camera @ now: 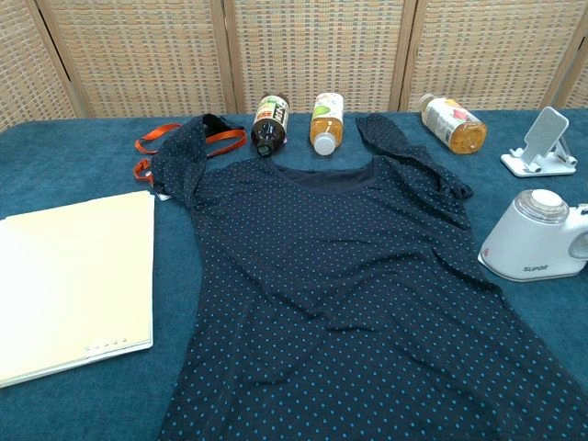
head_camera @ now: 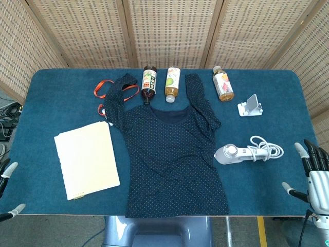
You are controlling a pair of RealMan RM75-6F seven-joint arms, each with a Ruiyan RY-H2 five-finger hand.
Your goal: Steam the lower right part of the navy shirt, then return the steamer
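- Two hands, both raised well above table height: right hand [head_camera: 314, 175] empty with fingers spread; left hand [head_camera: 7, 190] barely visible, state impossible to tell.
- Steamer [head_camera: 234, 153] lying beside navy shirt [head_camera: 172, 154], up-left of right hand, long axis left-right, clearly nearer right hand.

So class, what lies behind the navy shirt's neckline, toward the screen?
Three bottles lie on the table behind the navy shirt; an orange strap runs under its sleeve, the covered part unseen.

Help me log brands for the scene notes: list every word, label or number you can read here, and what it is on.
"Supor": on the steamer, chest view.
Labels on the three bottles: print too small and blurred to read.
Folder, shirt, phone stand: no text visible.
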